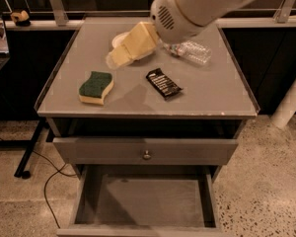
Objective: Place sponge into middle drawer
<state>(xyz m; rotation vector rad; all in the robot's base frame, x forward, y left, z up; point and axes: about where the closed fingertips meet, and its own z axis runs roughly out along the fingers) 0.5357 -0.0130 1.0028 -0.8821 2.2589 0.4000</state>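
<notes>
The sponge [95, 87], pale yellow with a dark green top face, lies on the left part of the grey cabinet top [212, 93]. My gripper [114, 59], a tan piece on the end of the white arm [187, 6], hangs above the cabinet top, a little up and to the right of the sponge and apart from it. The middle drawer [148, 199] is pulled out below, with a bare flat grey floor.
A black snack wrapper [164, 83] lies right of the sponge. A clear plastic bottle [192, 51] lies at the back right. A white bowl [119, 38] is partly hidden behind my gripper. A shut drawer front with a round knob [147, 155] sits above the pulled-out drawer.
</notes>
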